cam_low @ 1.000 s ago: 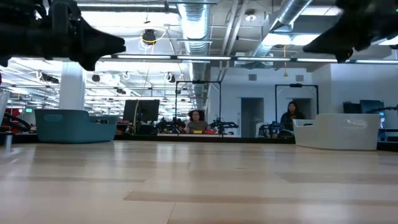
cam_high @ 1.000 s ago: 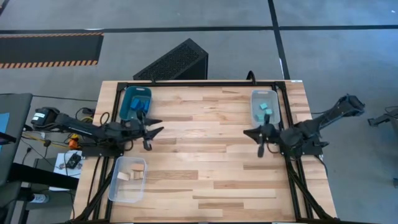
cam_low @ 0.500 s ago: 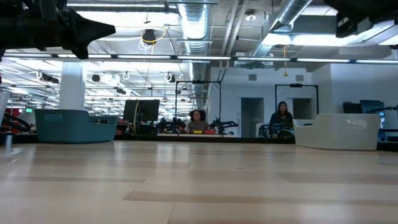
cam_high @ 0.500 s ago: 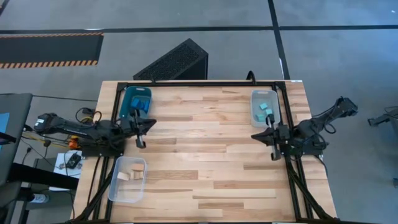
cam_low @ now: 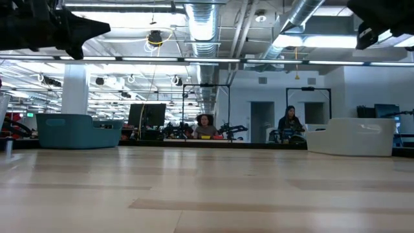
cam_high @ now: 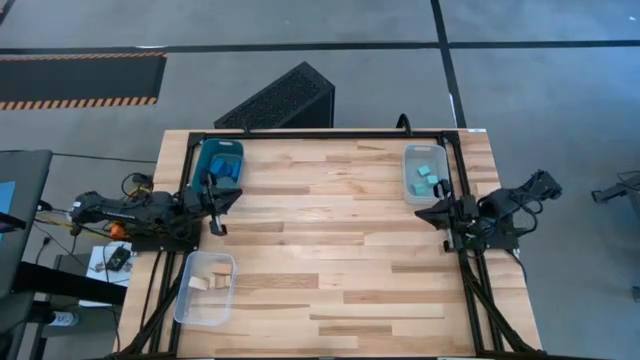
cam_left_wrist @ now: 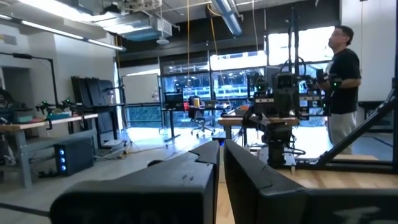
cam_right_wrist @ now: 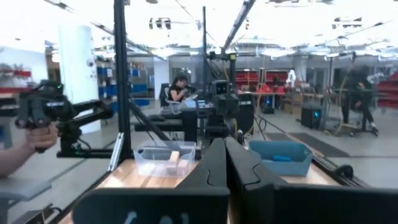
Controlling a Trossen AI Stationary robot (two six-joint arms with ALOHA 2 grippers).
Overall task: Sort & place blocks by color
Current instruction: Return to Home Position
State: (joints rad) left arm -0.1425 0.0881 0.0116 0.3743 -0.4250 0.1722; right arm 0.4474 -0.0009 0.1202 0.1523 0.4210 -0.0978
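Note:
Dark blue blocks (cam_high: pixel 222 170) lie in a blue tray (cam_high: pixel 205 150) at the table's far left. Turquoise blocks (cam_high: pixel 428 178) lie in a pale tray (cam_high: pixel 409 160) at the far right. Pale wood blocks (cam_high: pixel 208 282) lie in a clear tray (cam_high: pixel 190 305) at the near left. My left gripper (cam_high: pixel 236 193) hangs shut at the table's left edge, beside the blue tray, with nothing in it (cam_left_wrist: pixel 221 152). Above the right edge, near the pale tray, my right gripper (cam_high: pixel 420 212) is shut on nothing (cam_right_wrist: pixel 225 149). Both point about level, inward over the table.
The middle of the wooden table (cam_high: pixel 330 230) holds no blocks. The blue tray (cam_low: pixel 77 129) and the pale tray (cam_low: pixel 352 137) stand at its far corners. A black perforated box (cam_high: pixel 285 98) lies on the floor beyond the far edge. People stand in the room beyond (cam_left_wrist: pixel 342 62).
Both arms have drawn back from over the table, the left toward the left edge, the right toward the right edge. The right gripper has tipped up from slanting down to about level. The left gripper has shut.

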